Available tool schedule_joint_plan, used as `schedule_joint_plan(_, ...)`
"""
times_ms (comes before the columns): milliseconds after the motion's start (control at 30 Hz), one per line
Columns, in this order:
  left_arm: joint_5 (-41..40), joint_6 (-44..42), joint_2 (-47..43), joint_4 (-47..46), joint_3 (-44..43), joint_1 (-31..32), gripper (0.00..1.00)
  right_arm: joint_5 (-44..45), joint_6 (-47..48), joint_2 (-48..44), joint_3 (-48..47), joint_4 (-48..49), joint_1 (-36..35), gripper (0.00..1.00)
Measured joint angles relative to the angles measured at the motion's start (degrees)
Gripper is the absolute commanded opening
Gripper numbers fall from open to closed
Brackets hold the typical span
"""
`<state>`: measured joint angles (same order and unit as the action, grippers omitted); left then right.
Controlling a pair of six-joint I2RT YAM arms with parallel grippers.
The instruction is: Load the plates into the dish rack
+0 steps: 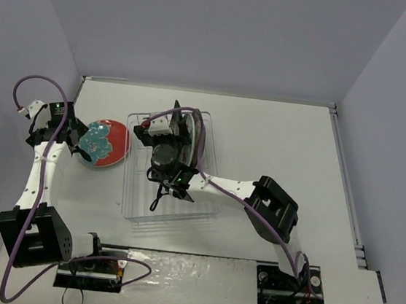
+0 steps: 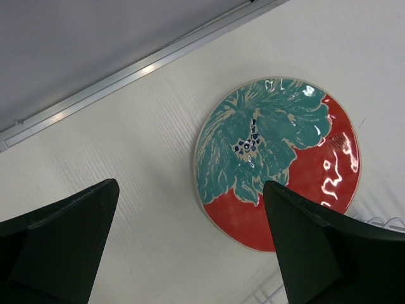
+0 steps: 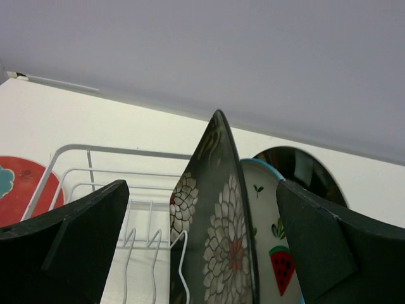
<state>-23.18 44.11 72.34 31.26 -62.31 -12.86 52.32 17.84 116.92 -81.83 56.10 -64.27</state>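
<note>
The red plate [image 2: 276,161] lies flat on the table [image 2: 158,126] just ahead and a little right of the left gripper [image 2: 190,190], whose jaws gape wide and empty, so that arm is plainly nearer than the right gripper [image 3: 202,190], spread loose astride the black square plate [image 3: 218,247] standing in the dish rack [image 3: 95,151].

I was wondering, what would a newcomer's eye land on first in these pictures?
Most likely the red plate with teal flowers, lying flat on the white table just left of the dish rack, ahead of the open left gripper. Next comes the black square plate with white flowers, standing on edge in the rack with the watermelon plate close beside it, framed by the open right gripper.
</note>
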Motion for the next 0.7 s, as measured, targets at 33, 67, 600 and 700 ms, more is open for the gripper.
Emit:
schedule_joint_plan(33, 0.3, 0.1, 0.0, 0.1, 0.3, -0.3, 0.97, -0.5, 0.9, -0.7, -0.9, -0.8, 0.0, 1.00)
schedule_joint_plan(67, 0.7, 0.1, 0.0, 0.3, 0.6, -0.5, 0.97, -1.0, 1.8, -1.5, -2.0, -1.7, 0.0, 1.00)
schedule_joint_plan(600, 10.3, 0.5, 7.4, 0.6, 1.3, -4.9, 0.97, -15.8, -16.2, -31.4, 10.7, -18.9, 26.1, 1.00)
schedule_joint_plan(700, 12.0, 0.7, 10.0, -0.7, 1.4, -5.1, 0.97, -19.6, -20.8, -35.8, 15.8, -19.8, 29.3, 1.00)
